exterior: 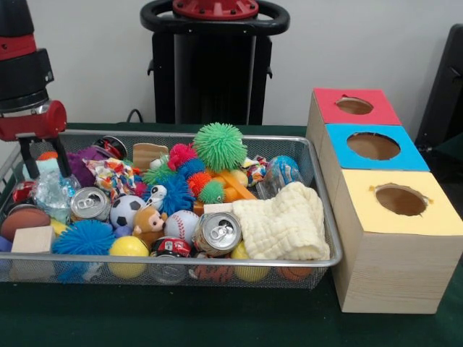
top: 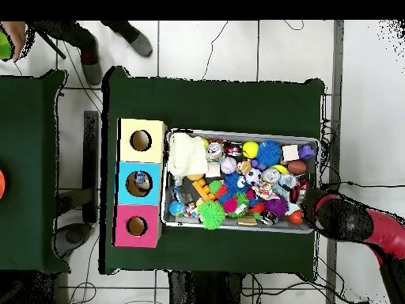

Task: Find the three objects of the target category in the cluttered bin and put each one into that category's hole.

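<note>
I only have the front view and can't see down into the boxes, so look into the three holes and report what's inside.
Observer: From overhead, the blue-topped wooden box has a small pale object showing down its round hole; I can't tell what it is.
Operator: Now report the other two.
Observer: The yellow-topped wooden box and the red-topped wooden box show only darkness in their holes.
Operator: Check the floor beyond the table.
Observer: A person's shoes stand on the tiled floor, just off the green table at the boxes' end.
</note>
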Motion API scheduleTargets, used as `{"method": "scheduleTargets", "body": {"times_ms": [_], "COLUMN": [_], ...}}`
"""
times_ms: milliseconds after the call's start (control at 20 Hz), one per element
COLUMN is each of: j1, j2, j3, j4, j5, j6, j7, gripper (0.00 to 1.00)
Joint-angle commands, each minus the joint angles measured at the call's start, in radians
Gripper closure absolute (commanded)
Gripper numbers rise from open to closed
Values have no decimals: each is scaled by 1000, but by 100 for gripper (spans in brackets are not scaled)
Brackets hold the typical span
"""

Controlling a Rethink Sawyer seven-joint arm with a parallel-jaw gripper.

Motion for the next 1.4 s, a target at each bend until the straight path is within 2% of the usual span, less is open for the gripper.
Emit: {"method": "scheduleTargets", "body": {"times_ms": [50,450,650,700,950,1200,1400], "j1": [52,106,129,135,162,173,174], "j2": [52,5,-2,-4,-38,-16,-40], "j3": [29,3,-14,-18,-42,-56,-60], "j4": [-132,-101,-97,-95,-57,-66,-36], "j5": [-23,-8,-18,-22,-10,-17,-11], "j6": [72,35,18,14,-14,-37,-47], "j7": [-213,-101,-78,-75,2,5,17], "gripper": [0,0,0,100,100,100,100]}}
